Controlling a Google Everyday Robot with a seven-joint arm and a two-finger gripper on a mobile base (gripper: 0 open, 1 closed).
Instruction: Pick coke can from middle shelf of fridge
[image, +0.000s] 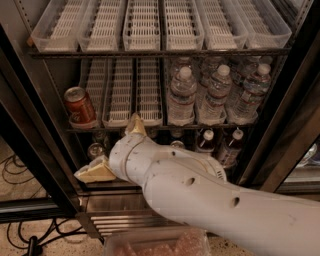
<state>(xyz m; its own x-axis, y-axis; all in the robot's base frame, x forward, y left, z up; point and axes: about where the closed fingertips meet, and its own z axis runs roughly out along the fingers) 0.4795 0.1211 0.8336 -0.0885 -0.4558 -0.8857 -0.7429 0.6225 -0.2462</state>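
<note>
The coke can (79, 106) is red with a silver top and stands at the left end of the middle shelf (150, 127) of the fridge (30, 125). My gripper (106, 145) is in front of the fridge, below and to the right of the can, at the level of the lower shelf. It is open and empty. One cream finger (95, 171) points left and the other finger (135, 125) points up to the middle shelf's front edge. My white arm hides part of the lower shelf.
Several water bottles (215, 95) fill the right half of the middle shelf. The top shelf (160, 30) holds bare white trays. Dark bottles (231, 146) and a silver can top (95, 150) sit on the lower shelf. Cables (15, 170) lie on the floor at left.
</note>
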